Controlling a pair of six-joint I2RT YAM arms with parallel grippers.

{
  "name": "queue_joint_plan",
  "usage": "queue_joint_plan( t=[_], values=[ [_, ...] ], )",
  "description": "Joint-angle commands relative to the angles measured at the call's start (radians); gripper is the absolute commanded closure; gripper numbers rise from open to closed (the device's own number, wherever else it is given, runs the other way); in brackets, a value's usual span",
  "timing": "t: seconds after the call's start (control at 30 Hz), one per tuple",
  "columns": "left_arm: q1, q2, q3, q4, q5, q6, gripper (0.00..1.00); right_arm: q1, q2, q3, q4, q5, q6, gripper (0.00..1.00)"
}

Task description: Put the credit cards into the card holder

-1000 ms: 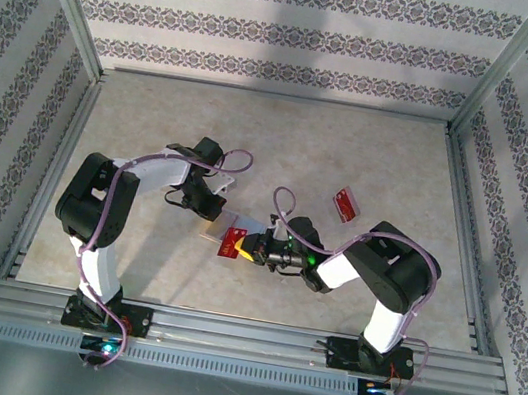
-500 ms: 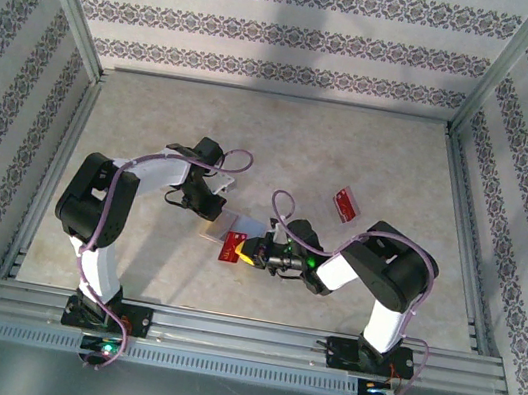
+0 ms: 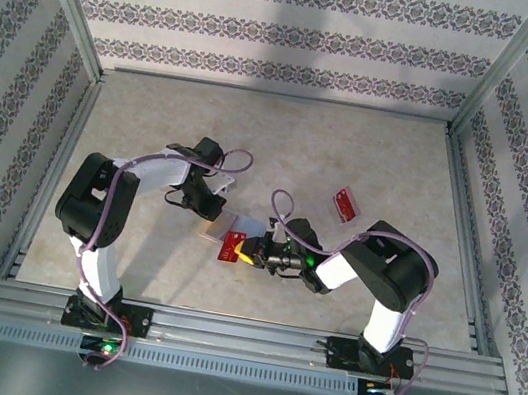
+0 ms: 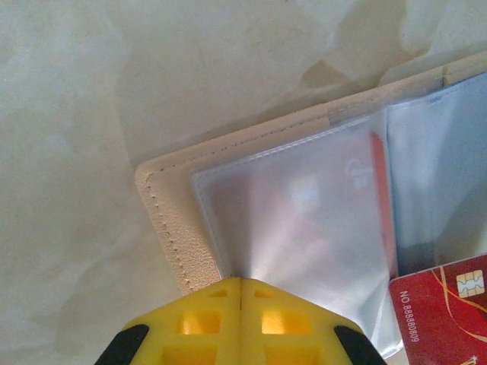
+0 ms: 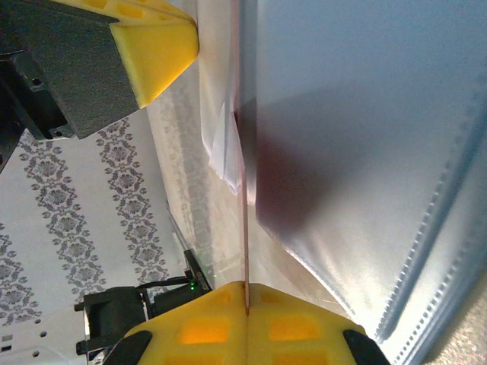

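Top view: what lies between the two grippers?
From above: the open card holder, clamped by the left gripper, and a credit card pinched by the right gripper.

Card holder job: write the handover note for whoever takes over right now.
Left gripper: shut on a clear sleeve of the open card holder.
Right gripper: shut on a red card at that sleeve's edge, not yet in.
Second red card: loose on the table.
Done: maybe one card; red shows through the sleeve.
Left: insert the held card, then the loose one.
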Motion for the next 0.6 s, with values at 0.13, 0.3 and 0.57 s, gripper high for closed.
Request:
queue_joint_plan(
  t=[0.13, 0.3, 0.57],
  values=[
    [-0.013, 0.005, -0.018, -0.018, -0.010, 0.019, 1.00, 0.002, 0.040, 0.037, 0.009, -0.009, -0.001, 1.00],
    [-0.012, -0.003, -0.020, -0.019, -0.009, 0.019, 1.00, -0.016, 0.046, 0.056, -0.032, 0.000, -0.022, 1.00],
    [-0.012, -0.006, -0.023, -0.016, -0.008, 0.018, 1.00, -0.052, 0.054, 0.065, -0.073, 0.023, -0.067, 1.00]
  ],
)
